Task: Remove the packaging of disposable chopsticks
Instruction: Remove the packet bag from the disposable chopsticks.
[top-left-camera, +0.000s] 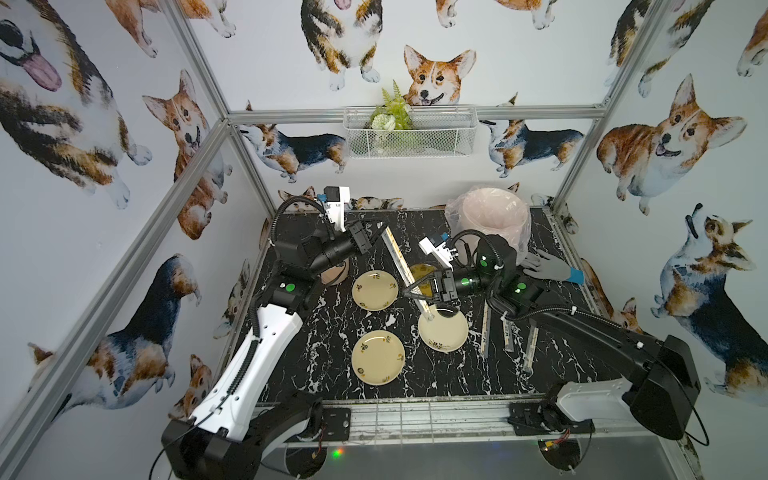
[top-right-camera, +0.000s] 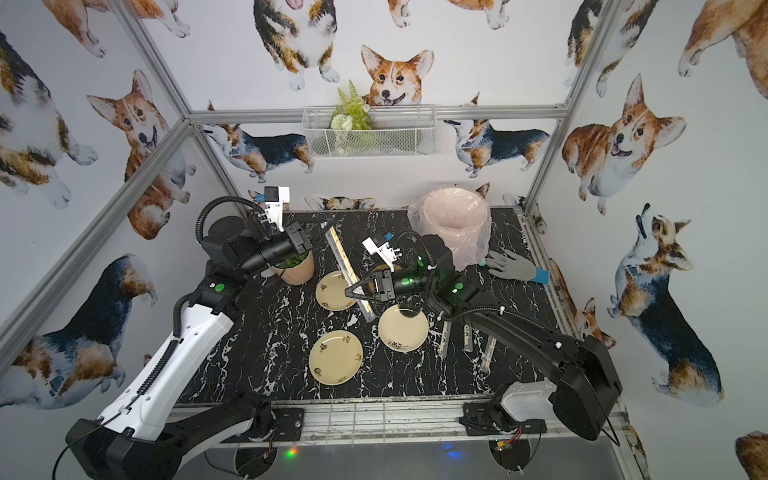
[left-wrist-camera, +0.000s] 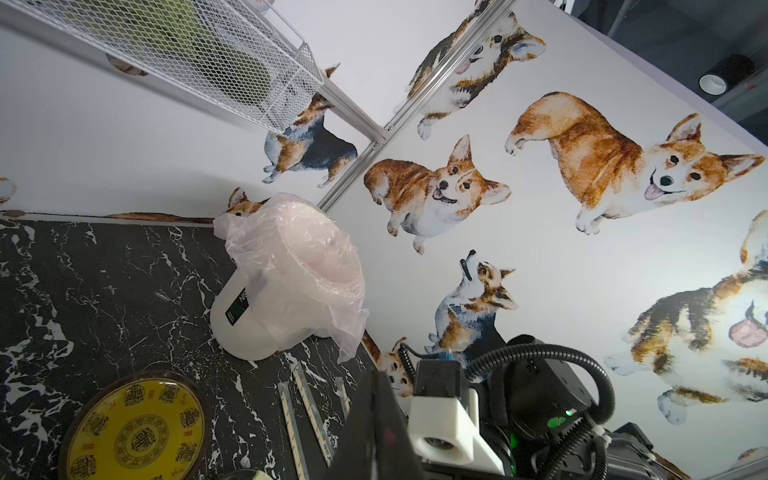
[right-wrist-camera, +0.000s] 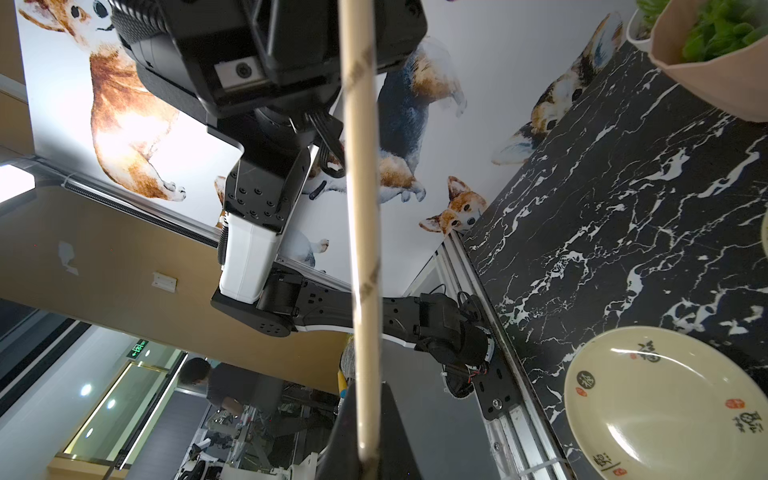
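Black-fingered, the right gripper (top-left-camera: 407, 293) is pinched tight on the packaging (top-left-camera: 397, 255), low along its length. The right wrist view shows the disposable chopsticks (right-wrist-camera: 363, 249) pale inside it, with printed film around them. At the far, upper end the left gripper (top-left-camera: 380, 230) is closed on the same sleeve — so it runs slantwise between the two arms. Its lower tip reaches over the rim of a cream plate (top-left-camera: 443, 336); whether it touches I cannot tell. A yellow dish (left-wrist-camera: 137, 432) lies just behind. Three more wrapped pairs (top-left-camera: 486, 332) lie on the marble table (top-left-camera: 316, 365) beside the right arm — and a lined bin (top-left-camera: 490, 220) stands at the back.
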